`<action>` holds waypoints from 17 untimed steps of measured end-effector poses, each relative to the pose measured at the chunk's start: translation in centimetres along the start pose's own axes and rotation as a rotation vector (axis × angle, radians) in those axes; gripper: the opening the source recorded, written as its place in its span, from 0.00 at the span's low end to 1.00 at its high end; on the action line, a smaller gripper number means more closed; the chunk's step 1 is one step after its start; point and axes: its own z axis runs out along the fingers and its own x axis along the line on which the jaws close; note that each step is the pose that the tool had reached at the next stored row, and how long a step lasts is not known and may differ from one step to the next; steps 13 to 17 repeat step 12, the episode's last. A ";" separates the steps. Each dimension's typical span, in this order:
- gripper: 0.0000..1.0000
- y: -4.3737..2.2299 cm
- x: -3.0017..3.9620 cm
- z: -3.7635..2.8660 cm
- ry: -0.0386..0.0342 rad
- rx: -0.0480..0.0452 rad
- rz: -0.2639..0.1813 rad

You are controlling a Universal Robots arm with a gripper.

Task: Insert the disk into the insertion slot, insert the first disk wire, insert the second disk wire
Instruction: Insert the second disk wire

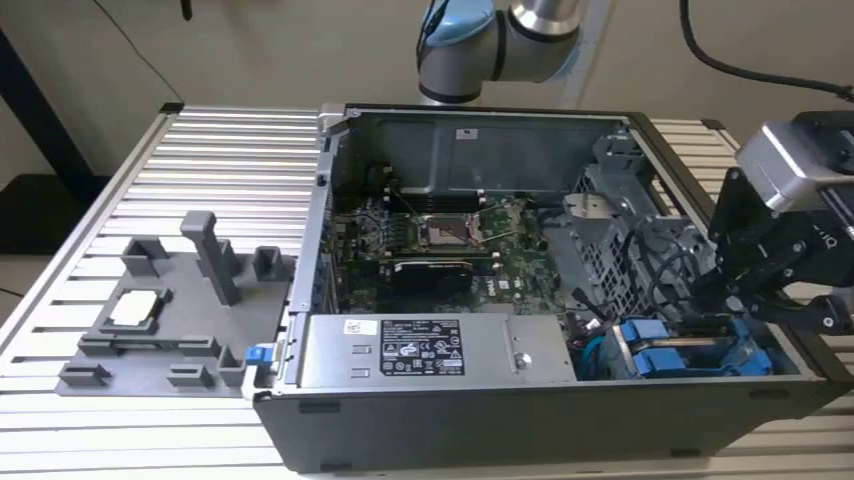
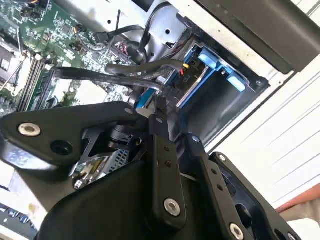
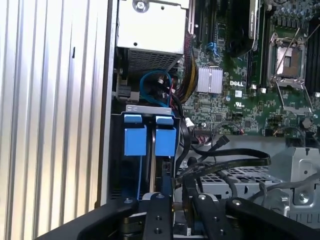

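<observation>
The disk sits in the insertion slot (image 3: 150, 108) at the near right corner of the open computer case (image 1: 534, 410), and its bright blue carrier (image 1: 667, 356) (image 3: 150, 140) (image 2: 220, 67) shows at the bay's mouth. My black gripper (image 1: 721, 305) hangs right over that bay. In both wrist views its fingertips stand close together around the end of a flat black disk wire (image 3: 235, 161) (image 2: 100, 75) that curves in from the motherboard side. The gripper (image 3: 177, 189) (image 2: 159, 107) hovers just beside the blue carrier tabs. The drive's body and label are hidden in the bay.
A green motherboard (image 1: 441, 235) fills the case floor, with a labelled power supply (image 1: 427, 350) along the front and a large grey drive cage (image 1: 627, 220) with loose black cables at the right. A grey fixture (image 1: 174, 310) stands on the slatted table (image 1: 227, 170) at the exterior view's left.
</observation>
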 end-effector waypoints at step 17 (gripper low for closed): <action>0.24 0.05 -0.23 -1.21 0.0079 -0.0004 0.000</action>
